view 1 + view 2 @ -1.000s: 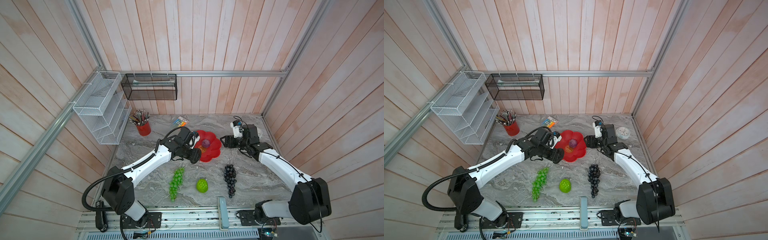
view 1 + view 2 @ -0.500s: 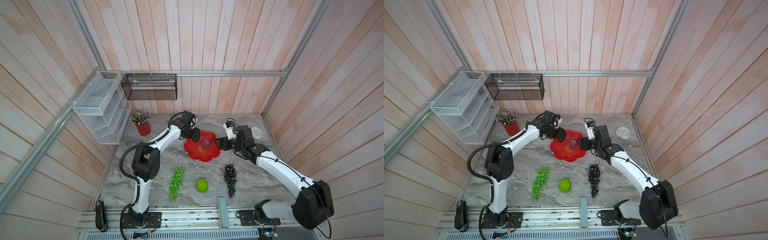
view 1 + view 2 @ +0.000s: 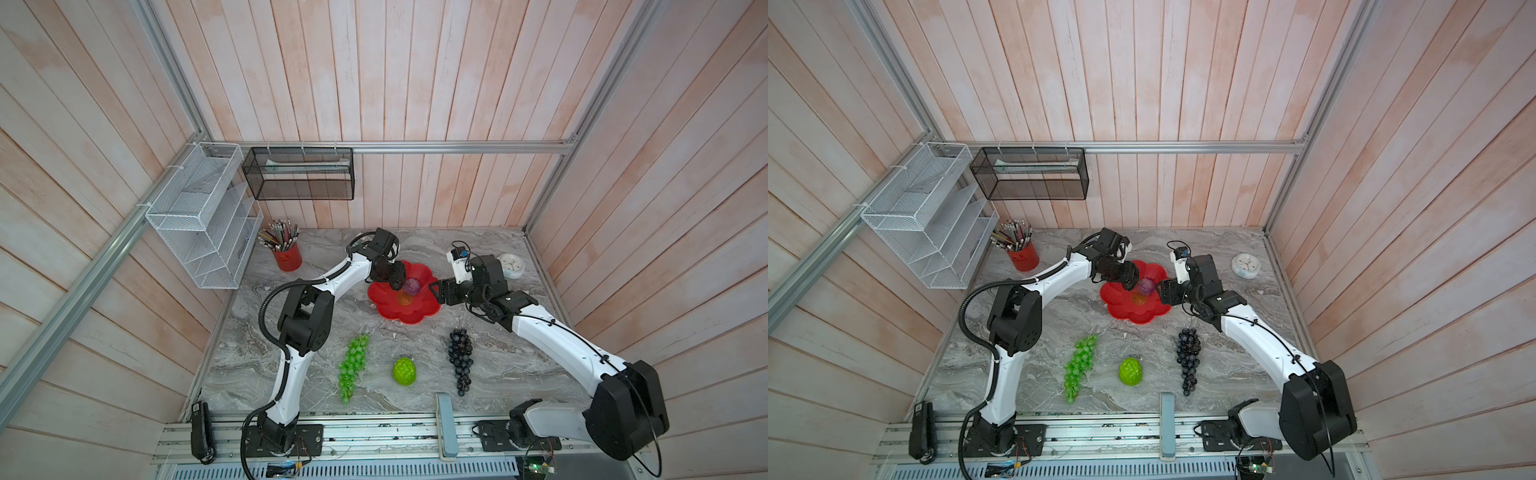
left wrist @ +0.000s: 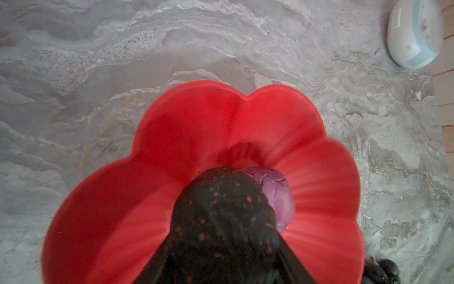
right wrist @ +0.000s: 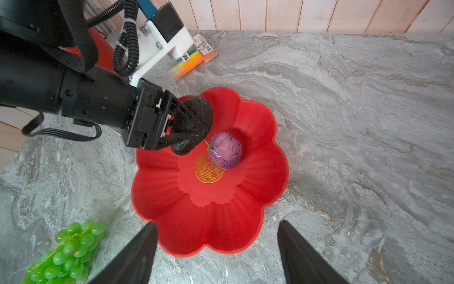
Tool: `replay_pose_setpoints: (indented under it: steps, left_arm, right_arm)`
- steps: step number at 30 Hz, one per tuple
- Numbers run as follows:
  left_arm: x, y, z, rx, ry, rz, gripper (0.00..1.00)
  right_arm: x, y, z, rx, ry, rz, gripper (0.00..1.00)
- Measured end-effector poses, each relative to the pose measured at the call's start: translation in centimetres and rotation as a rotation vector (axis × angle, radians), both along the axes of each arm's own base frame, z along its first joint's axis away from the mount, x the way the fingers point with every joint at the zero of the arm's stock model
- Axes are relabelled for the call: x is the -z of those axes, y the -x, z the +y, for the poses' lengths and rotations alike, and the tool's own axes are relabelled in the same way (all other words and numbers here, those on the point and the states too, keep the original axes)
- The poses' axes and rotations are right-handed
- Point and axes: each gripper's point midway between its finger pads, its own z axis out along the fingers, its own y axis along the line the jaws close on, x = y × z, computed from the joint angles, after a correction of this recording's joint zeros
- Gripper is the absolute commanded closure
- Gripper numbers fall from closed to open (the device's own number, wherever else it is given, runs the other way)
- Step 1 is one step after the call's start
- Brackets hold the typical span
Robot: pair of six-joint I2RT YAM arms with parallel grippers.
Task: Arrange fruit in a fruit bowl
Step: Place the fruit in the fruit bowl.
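Observation:
The red petal-rimmed fruit bowl [image 3: 405, 309] [image 3: 1133, 311] [image 4: 196, 132] [image 5: 208, 216] stands mid-table. A small round purple fruit [image 3: 412, 286] [image 3: 1145, 286] [image 4: 280, 194] [image 5: 225, 150] lies by its gold emblem. My left gripper [image 3: 395, 277] [image 3: 1127, 277] [image 4: 224, 246] [image 5: 194, 123] is shut on the black-green avocado [image 4: 221, 209] [image 5: 200, 108], low over the bowl and next to the purple fruit. At the bowl's right rim my right gripper [image 3: 440, 291] [image 3: 1165, 293] [image 5: 217, 246] is open, holding nothing. Green grapes [image 3: 353, 368], a lime-green fruit [image 3: 404, 371] and dark grapes [image 3: 459, 359] lie nearer the front.
A red pencil cup [image 3: 286, 257] stands at the back left and a white clock [image 3: 510, 266] at the back right. A pack of coloured sticky notes [image 5: 194, 59] lies behind the bowl. A white wire rack [image 3: 199, 216] and a black mesh basket [image 3: 299, 174] hang on the walls.
My left arm has folded upward, and its gripper has carried the avocado from the bowl's near-left rim round to over the bowl beside the purple fruit. The right gripper edged closer to the bowl.

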Motion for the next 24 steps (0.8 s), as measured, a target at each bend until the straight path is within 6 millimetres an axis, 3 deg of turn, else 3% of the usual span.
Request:
replay_pose_setpoints:
  steps: [8, 15, 24]
  left_arm:
    - [1.3, -0.1, 0.0, -0.012, 0.001, 0.007, 0.63]
    - [2.2, 0.1, 0.1, -0.025, 0.005, 0.018, 0.51]
    - [2.0, -0.3, -0.2, -0.041, 0.029, 0.007, 0.34]
  right_arm:
    - [0.8, 0.3, -0.1, 0.0, 0.008, 0.017, 0.22]
    - [1.5, 0.6, -0.3, 0.0, 0.014, 0.031, 0.22]
    - [1.5, 0.6, -0.3, 0.0, 0.014, 0.031, 0.22]
